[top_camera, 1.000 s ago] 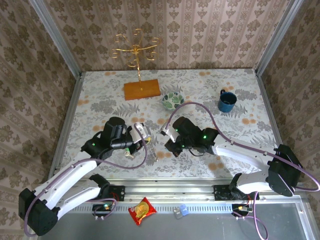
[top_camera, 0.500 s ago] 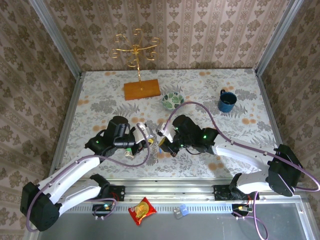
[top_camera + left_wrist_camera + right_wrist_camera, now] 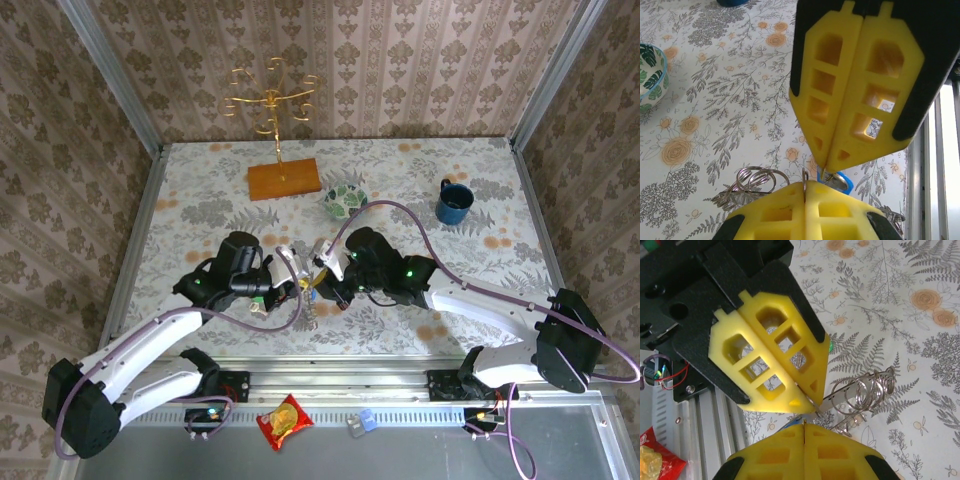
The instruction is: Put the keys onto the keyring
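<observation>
Threading in hand, mid near edge of the worktop.
The keyring is held by the clenched left end effector, the blue key by the clenched right end effector; next, the key's hole must be aligned with the ring's wire.

Blue-headed key near wire keyring
</observation>
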